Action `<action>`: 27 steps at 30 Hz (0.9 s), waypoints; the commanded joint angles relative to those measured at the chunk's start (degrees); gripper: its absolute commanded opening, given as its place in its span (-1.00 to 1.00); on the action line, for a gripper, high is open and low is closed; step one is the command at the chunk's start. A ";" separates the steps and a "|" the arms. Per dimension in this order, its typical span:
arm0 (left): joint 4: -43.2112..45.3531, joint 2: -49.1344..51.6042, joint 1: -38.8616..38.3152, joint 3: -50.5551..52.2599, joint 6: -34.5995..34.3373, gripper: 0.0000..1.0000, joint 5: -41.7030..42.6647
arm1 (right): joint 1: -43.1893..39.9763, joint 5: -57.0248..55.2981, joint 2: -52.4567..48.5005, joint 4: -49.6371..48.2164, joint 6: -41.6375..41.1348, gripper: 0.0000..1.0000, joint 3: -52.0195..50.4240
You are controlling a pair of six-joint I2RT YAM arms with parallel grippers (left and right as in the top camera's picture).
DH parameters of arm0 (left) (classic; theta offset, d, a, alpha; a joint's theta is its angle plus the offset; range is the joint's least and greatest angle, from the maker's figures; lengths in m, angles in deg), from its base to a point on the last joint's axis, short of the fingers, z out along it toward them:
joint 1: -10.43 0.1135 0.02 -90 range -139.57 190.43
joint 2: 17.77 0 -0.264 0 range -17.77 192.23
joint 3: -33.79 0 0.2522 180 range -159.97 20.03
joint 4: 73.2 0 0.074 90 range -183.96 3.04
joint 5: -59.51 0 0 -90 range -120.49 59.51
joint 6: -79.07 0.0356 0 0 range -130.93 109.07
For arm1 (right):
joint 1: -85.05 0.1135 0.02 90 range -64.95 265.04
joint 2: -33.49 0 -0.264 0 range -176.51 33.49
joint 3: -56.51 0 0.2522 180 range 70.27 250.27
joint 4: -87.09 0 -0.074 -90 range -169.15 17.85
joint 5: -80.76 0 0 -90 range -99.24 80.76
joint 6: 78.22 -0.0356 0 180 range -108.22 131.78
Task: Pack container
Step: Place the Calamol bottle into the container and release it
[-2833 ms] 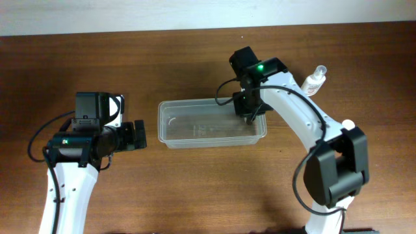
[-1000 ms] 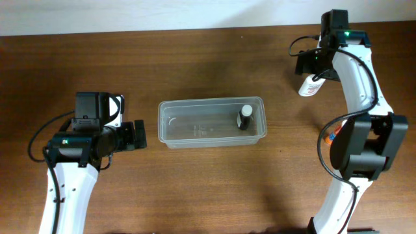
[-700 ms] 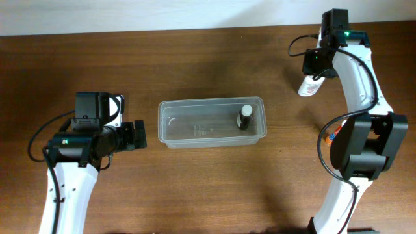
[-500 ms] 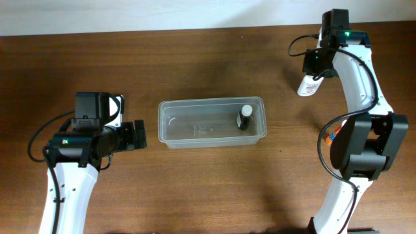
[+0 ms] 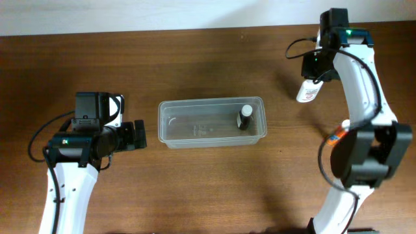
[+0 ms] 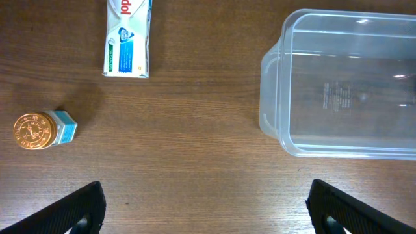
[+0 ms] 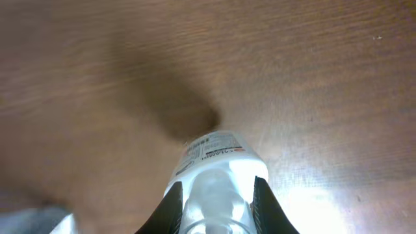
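Note:
The clear plastic container [image 5: 211, 122] sits mid-table with a small dark bottle with a white cap [image 5: 244, 117] standing at its right end. The container also shows in the left wrist view [image 6: 344, 84]. My right gripper [image 5: 314, 65] at the far right is shut on a clear bottle with a white label [image 5: 307, 91] and holds it above the table; in the right wrist view the bottle [image 7: 214, 175] sits between the fingers [image 7: 214, 205]. My left gripper [image 5: 138, 135] is open and empty, left of the container; its fingertips frame bare wood [image 6: 207, 208].
A toothpaste box [image 6: 127, 36] and a small blue jar with a gold lid [image 6: 43, 129] lie on the wooden table to the left of the container. The table's far edge meets a white wall.
My right gripper left the dark bottle in the container, moved to the far right, closed on the clear bottle and has lifted it slightly toward the front. The left arm has not moved.

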 commanded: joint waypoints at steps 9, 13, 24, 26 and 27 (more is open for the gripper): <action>0.09 0.15 0.26 -0.85 0.92 0.99 -0.39 | 23.80 1.92 22.36 11.78 -3.06 -0.70 2.25; 0.09 0.15 0.26 -0.85 0.92 0.99 -0.39 | 30.67 1.95 21.16 13.88 -3.41 -0.69 0.46; 0.09 0.15 0.26 -0.85 0.92 0.99 -0.37 | 35.60 1.90 19.15 -5.46 -3.26 -0.70 -22.80; 0.09 0.15 0.26 -0.85 0.92 0.99 -0.37 | 35.04 1.86 19.15 -10.29 -3.23 -0.69 -27.89; 0.09 0.15 0.26 -0.87 0.92 0.99 -0.37 | 34.82 1.90 19.15 -11.89 -3.23 -0.70 -29.64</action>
